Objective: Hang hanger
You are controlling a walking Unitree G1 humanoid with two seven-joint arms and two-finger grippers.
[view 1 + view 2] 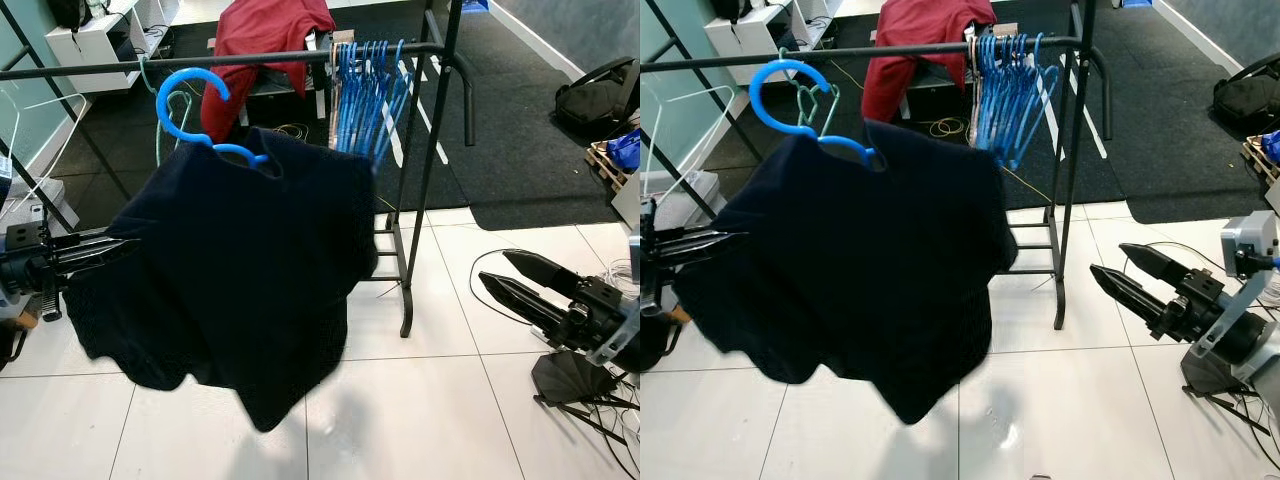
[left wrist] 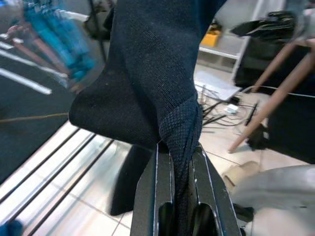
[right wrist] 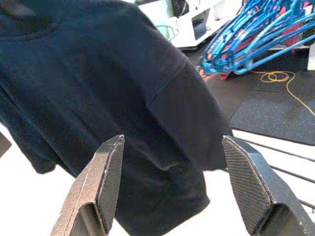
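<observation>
A dark navy T-shirt [image 1: 240, 290] hangs on a blue hanger [image 1: 190, 105], spread out toward my left. The hanger's hook sits well in front of the black rack rail [image 1: 80, 68]; it does not rest over the rail. My left gripper [image 1: 128, 244] is shut on the shirt's left edge, and in the left wrist view [image 2: 179, 147] the fabric is pinched between the two fingers. At the right my right gripper [image 1: 493, 266] is open and empty, held apart from the shirt's right side. The right wrist view [image 3: 172, 140] faces the shirt's front.
A bunch of blue hangers [image 1: 365, 90] crowds the rail's right end beside the rack's upright post [image 1: 425, 190]. A red garment [image 1: 265, 40] is draped behind the rail. A black bag [image 1: 595, 95] lies on the dark mat at the right, and cables [image 1: 590, 410] trail over the white tiles.
</observation>
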